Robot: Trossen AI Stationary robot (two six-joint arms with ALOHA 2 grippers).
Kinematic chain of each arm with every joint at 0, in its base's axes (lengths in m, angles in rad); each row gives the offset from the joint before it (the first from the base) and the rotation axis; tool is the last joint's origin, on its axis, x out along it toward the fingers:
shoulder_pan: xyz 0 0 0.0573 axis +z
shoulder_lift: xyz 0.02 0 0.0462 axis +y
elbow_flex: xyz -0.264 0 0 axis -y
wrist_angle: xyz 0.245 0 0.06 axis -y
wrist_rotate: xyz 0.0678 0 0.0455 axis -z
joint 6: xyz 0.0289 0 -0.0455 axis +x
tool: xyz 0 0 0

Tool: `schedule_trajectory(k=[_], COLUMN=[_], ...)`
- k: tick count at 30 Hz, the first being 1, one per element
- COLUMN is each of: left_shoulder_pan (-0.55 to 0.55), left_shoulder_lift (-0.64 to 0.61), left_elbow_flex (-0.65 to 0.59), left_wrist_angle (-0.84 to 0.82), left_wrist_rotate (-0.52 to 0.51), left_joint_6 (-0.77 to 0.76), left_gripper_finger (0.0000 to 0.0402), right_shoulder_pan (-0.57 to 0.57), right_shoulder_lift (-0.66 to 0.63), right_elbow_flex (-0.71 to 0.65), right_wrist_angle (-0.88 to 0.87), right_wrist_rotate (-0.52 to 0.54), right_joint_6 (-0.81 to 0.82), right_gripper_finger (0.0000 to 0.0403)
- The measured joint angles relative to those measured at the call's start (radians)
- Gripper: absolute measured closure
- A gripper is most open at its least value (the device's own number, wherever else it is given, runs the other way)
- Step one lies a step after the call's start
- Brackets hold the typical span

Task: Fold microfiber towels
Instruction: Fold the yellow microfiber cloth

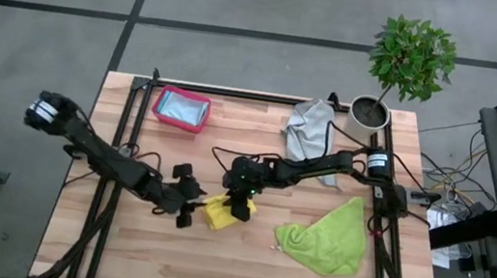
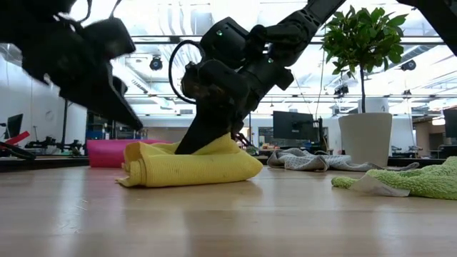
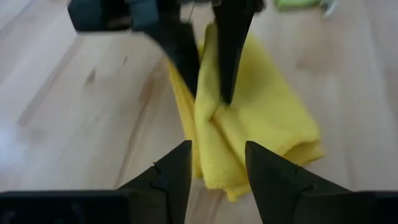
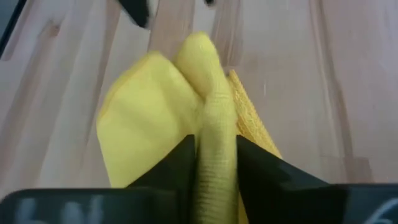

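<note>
From overhead I see the right tool (image 1: 239,205) near the middle of the worktop (image 1: 239,274), opening around a raised ridge of the yellow towel (image 1: 219,214). My right wrist camera shows that ridge between the two parting fingers (image 4: 178,163), with the rest of the cloth bunched in folded layers on the wood. The low camera shows the towel as a thick folded bundle lying flat, the right tool pressing into its top.

The left tool (image 1: 189,205) sits just beside the towel at its 9 o'clock. Its fingers (image 3: 176,176) are spread apart and hold nothing; the towel's near edge lies just beyond the tips.

The lime green towel (image 1: 327,238) lies crumpled at 3 o'clock from the yellow one, well apart. The grey towel (image 1: 308,128) is heaped toward 1 o'clock, near the potted plant (image 1: 405,68). A pink-red bin (image 1: 181,108) at 11 o'clock holds a light blue towel (image 1: 182,105).
</note>
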Motion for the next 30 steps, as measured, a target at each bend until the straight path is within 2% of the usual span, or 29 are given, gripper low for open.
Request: schedule_trajectory(k=[5, 8, 15, 22, 30], left_shoulder_pan=[-0.004, -0.004, -0.003, 0.009, 0.011], left_shoulder_lift=[-0.077, -0.083, 0.078, 0.257, 0.302], left_elbow_flex=[0.000, 0.000, 0.000, 0.007, 0.019], left_wrist_angle=[0.000, 0.022, 0.135, 0.144, 0.152], left_wrist_rotate=[0.002, 0.001, -0.034, -0.050, -0.057], left_joint_6=[0.000, -0.001, -0.002, -0.129, -0.157], left_gripper_finger=[0.0267, 0.0267, 0.0267, 0.0267, 0.0267], right_shoulder_pan=[-0.008, -0.013, -0.037, -0.058, -0.042], right_shoulder_lift=[-0.001, -0.001, -0.008, -0.036, -0.116], right_elbow_flex=[0.020, 0.030, 0.048, 0.083, 0.082], right_wrist_angle=[-0.010, -0.030, -0.050, -0.160, -0.271], right_wrist_rotate=[-0.002, -0.002, -0.003, -0.003, -0.004], right_joint_6=[0.018, 0.018, 0.006, -0.055, -0.240], right_gripper_finger=[0.0269, 0.0259, 0.0264, 0.0276, 0.0276])
